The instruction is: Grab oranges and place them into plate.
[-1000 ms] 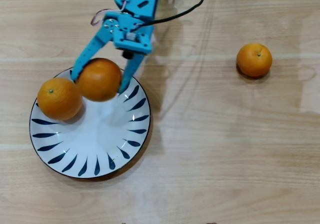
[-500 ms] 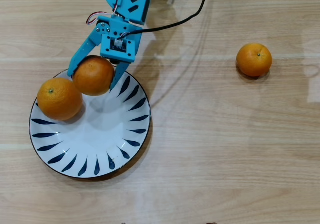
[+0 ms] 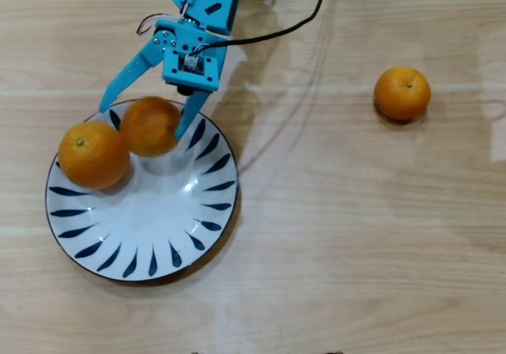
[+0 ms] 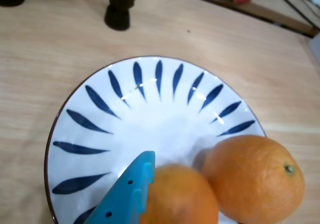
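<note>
We see the gripper spread wide around an orange on the plate, second orange touching it, third orange well apart on the table.

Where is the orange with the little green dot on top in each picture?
Overhead view: the orange with the green dot sits on the plate's left side, touching the second orange between the open claw fingers.
Wrist view: the same orange is at the lower right, its green dot facing right, against the second orange.
Shared landmark: the plate's blue leaf strokes.
</note>
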